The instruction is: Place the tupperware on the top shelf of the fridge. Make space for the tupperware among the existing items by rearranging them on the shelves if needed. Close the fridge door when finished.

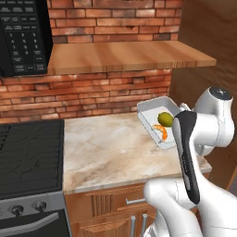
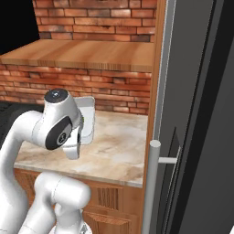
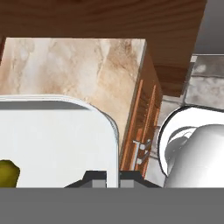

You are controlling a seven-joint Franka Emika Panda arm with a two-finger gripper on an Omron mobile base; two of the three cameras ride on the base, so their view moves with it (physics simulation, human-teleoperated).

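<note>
You have the tupperware [image 1: 157, 121] up off the marble table [image 1: 106, 152], tilted, above the table's right end near the brick back wall. Your pincer [image 3: 113, 175] is closed tight on its rim: in the hand view the two dark tips sit either side of the white wall at the container's rounded corner, so it is clamped on the tupperware. Inside the container you can see the olive-green ball [image 1: 165, 119] and, just beside it, the orange curved piece [image 1: 161, 131]. From the right base view the tupperware [image 2: 87, 118] shows edge-on behind the arm's white wrist, over the table [image 2: 114, 151]. The fridge [image 2: 192, 114] stands just past the table's right edge, its grey front and vertical bar handle [image 2: 151, 187] close to your camera. At the table's left edge sits the black stove [image 1: 28, 157], with a black microwave [image 1: 23, 34] above it and a wooden shelf [image 1: 125, 55] running along the brick wall over the table.
</note>
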